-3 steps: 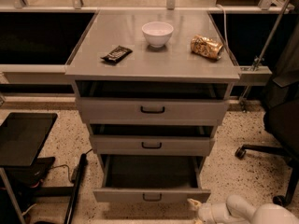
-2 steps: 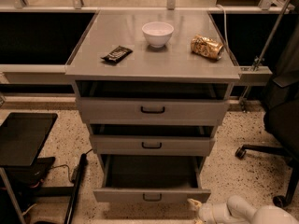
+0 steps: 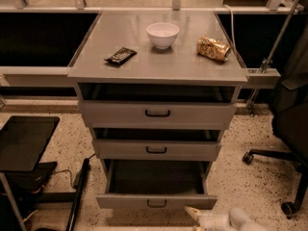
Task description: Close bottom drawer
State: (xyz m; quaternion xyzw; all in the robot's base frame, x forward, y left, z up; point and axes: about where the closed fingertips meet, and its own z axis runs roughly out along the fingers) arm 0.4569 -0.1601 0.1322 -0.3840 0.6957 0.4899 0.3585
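Camera view: the bottom drawer (image 3: 155, 183) stands pulled well out of the grey cabinet (image 3: 156, 64), below the two upper drawers. The gripper (image 3: 195, 217) sits low, just before the drawer's front at its right end. It is open.

bottom drawer (image 3: 125, 201) under upper drawers (image 3: 120, 114) | end effector (image 3: 193, 216) front-right of it
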